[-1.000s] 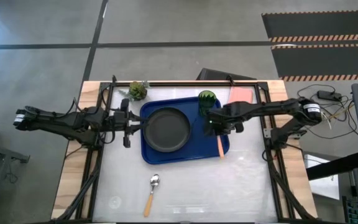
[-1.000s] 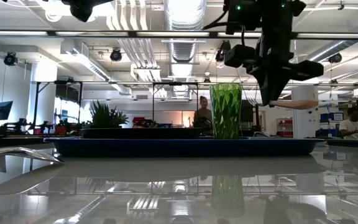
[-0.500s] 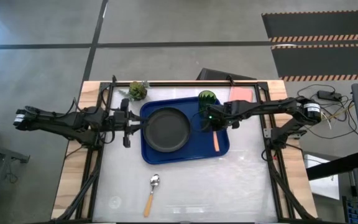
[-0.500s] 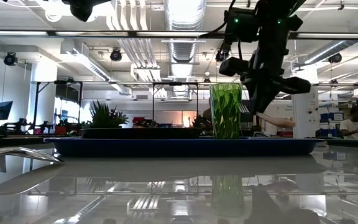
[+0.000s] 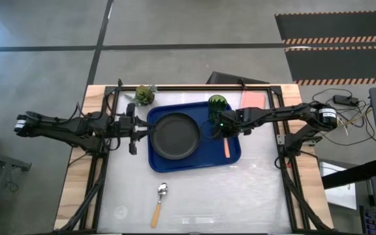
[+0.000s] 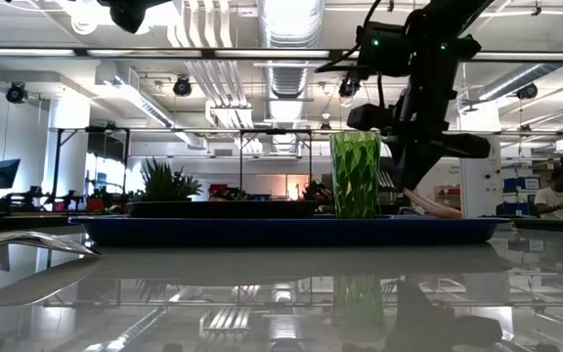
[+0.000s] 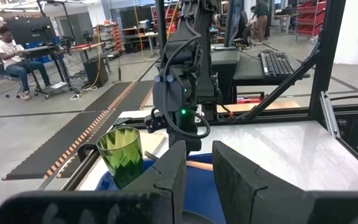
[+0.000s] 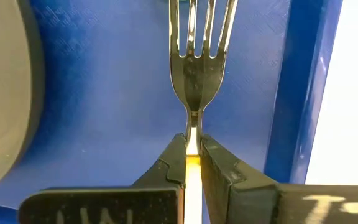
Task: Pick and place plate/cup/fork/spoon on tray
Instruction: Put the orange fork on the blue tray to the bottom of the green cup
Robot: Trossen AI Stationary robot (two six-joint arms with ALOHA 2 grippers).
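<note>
The dark blue tray (image 5: 194, 160) lies mid-table with the black plate (image 5: 175, 135) on its left half and the green cup (image 5: 217, 103) upright in its far right corner. My right gripper (image 5: 223, 128) is shut on the fork (image 8: 194, 56) low over the tray's right part, next to the cup (image 6: 356, 174). The fork's tines point to the far edge and its orange handle (image 5: 228, 147) to the near edge. The spoon (image 5: 159, 202) lies on the table near the front edge. My left gripper (image 5: 136, 134) is open and empty at the tray's left rim. My right gripper pinches the fork's narrow neck (image 8: 193, 124), where the metal meets the orange handle, between its two fingers (image 8: 174, 158). The fingers come from above and lie across the fork. The fork is about level, just above the tray floor (image 8: 104, 99); whether it touches I cannot tell.
A small green plant (image 5: 143, 94) stands at the tray's far left corner. A pink flat rectangle (image 5: 252, 99) lies at the far right. A black frame borders the table's left, right and far sides. People show in the room beyond the table.
My right gripper has gone down toward the tray with the fork and a little toward the far edge, closer to the cup. The fork's handle, which reached past the tray's near rim, now lies within the tray.
</note>
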